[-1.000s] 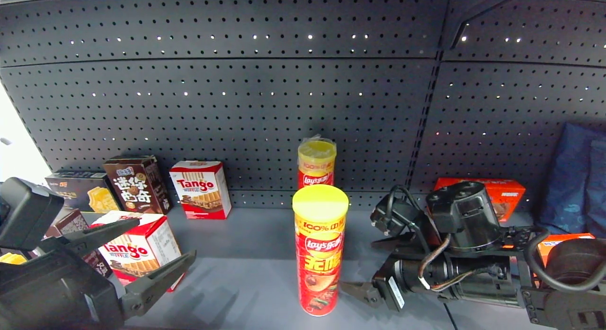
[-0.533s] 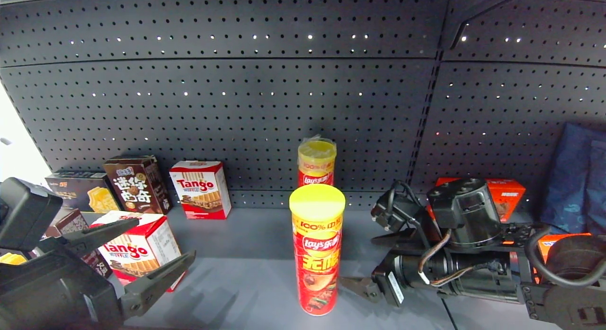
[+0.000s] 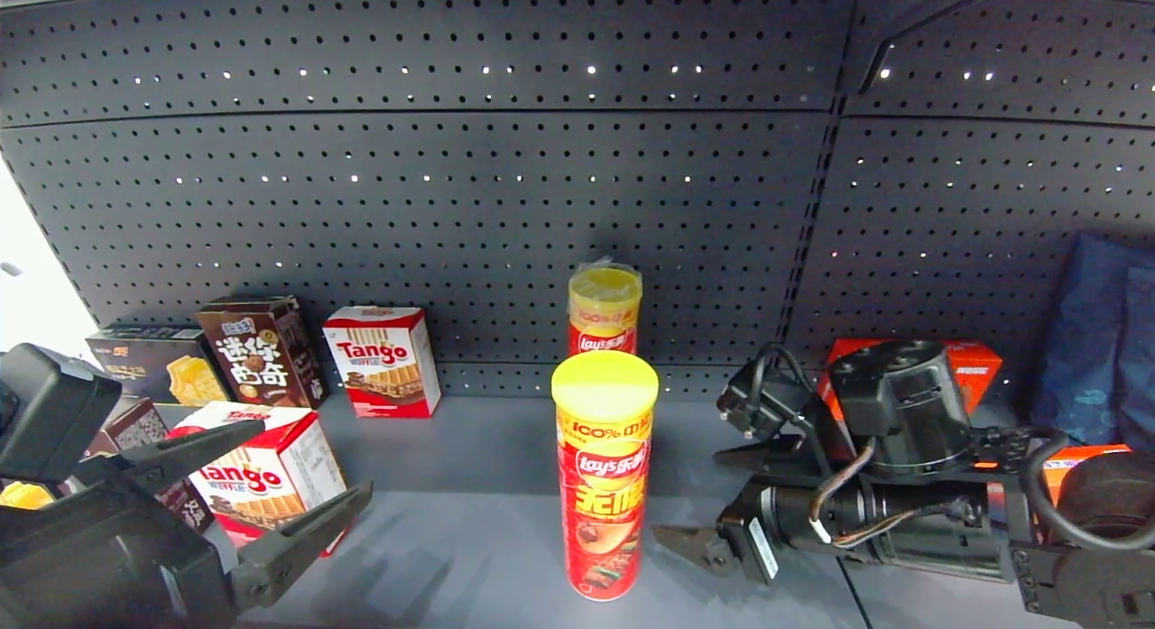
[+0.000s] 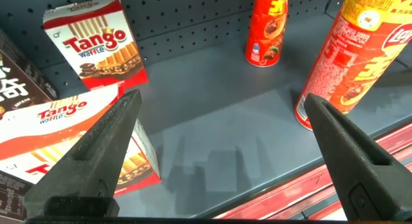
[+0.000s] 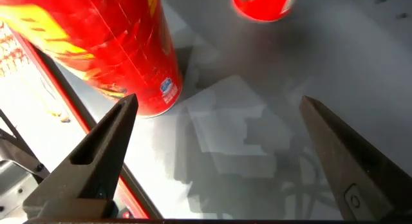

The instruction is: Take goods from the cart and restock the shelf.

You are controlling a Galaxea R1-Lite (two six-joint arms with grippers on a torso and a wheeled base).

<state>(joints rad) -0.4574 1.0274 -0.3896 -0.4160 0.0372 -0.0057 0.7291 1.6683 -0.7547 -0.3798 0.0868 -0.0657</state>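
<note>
Right gripper [image 3: 690, 498] sat wide open and empty, low over the shelf [image 3: 469, 521], just to the right of the front chip can [image 3: 605, 485] without clasping it. That can stood upright near the shelf's front edge, yellow lid on top. A second chip can [image 3: 604, 309] stood upright behind it, against the pegboard wall [image 3: 451, 205]. Left gripper [image 3: 316, 456] was also spread wide with nothing in it, at the front left, close to a wafer box [image 3: 262, 480]. Another wafer box [image 3: 383, 358] and a brown box [image 3: 262, 349] stood farther back. Behind the right arm lay an orange box [image 3: 970, 367], with a blue bag [image 3: 1101, 331] at the far right.
</note>
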